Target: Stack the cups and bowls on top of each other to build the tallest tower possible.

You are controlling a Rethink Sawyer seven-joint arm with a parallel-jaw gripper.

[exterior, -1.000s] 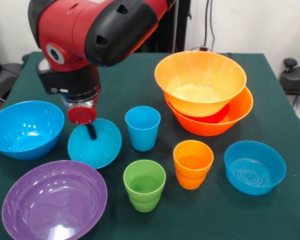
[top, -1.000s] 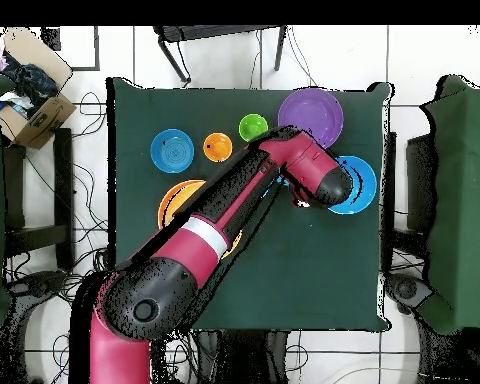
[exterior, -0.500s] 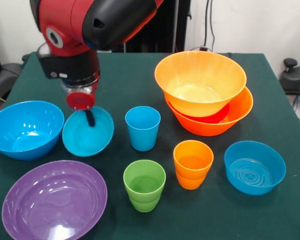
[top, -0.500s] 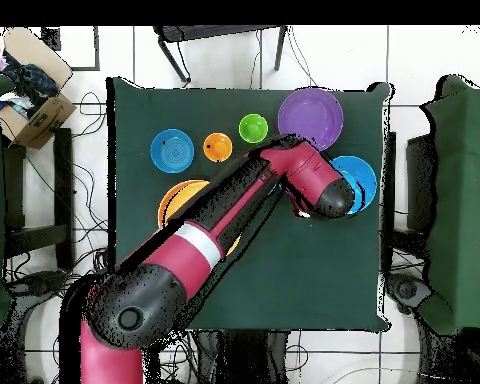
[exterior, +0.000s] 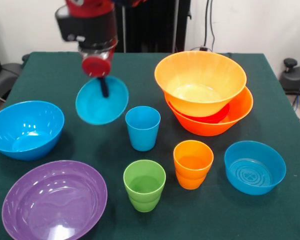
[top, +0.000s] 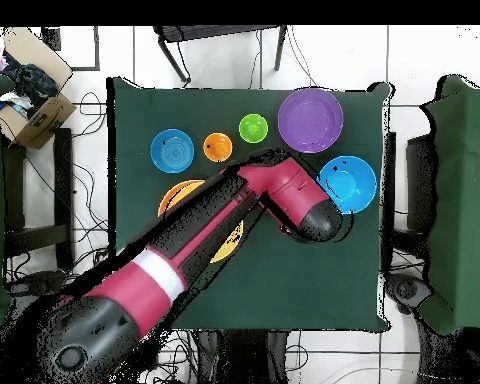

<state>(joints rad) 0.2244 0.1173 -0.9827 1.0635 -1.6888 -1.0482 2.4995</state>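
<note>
Front view: gripper [exterior: 104,86] grips small blue bowl [exterior: 101,101] (unlabelled).

My glossy red and black arm [top: 184,262] showing a pale grey band, my black wrist block [exterior: 86,26] wearing a round red cap [exterior: 95,65]

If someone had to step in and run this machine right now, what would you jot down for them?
Gripper: shut on the small blue bowl, which hangs tilted above the table.
Tower so far: an orange bowl on a red bowl, both in a second orange bowl.
Loose on the table: large blue bowl, purple bowl, another small blue bowl, blue cup, green cup, orange cup.
Done: three bowls nested, one lifted.
Left: place the held bowl, then add the other bowls and cups.
</note>
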